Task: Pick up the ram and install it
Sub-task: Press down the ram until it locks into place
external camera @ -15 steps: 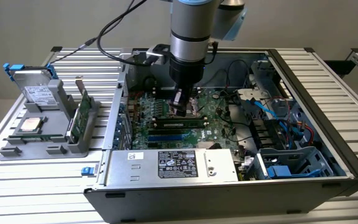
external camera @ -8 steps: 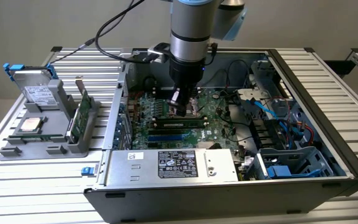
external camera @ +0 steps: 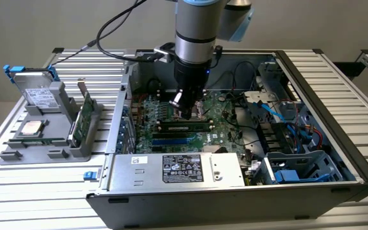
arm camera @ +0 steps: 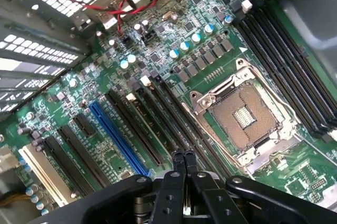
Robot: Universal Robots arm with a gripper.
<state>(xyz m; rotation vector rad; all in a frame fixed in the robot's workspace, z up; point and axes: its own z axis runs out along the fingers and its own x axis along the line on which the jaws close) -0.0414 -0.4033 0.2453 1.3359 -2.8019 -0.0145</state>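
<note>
Ram — a long green circuit-board stick (external camera: 182,126) — sat seated in a slot on the green motherboard (external camera: 165,120) inside the open black computer case (external camera: 337,158); the black gripper (arm camera: 183,155), clenched empty, hovered above.

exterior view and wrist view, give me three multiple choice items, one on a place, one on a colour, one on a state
1. In the exterior view, the gripper hangs over
A. the grey tray outside the case
B. the motherboard inside the case
C. the power supply

2. In the wrist view, the one brightly coloured long slot among the black ones is
A. red
B. purple
C. blue

3. The gripper is
A. shut, with nothing between its fingers
B. wide open
C. shut on the ram

Key: 1 B, the gripper is above the motherboard. 2 C, the slot is blue. 3 A, the fingertips meet with nothing between them.
</note>
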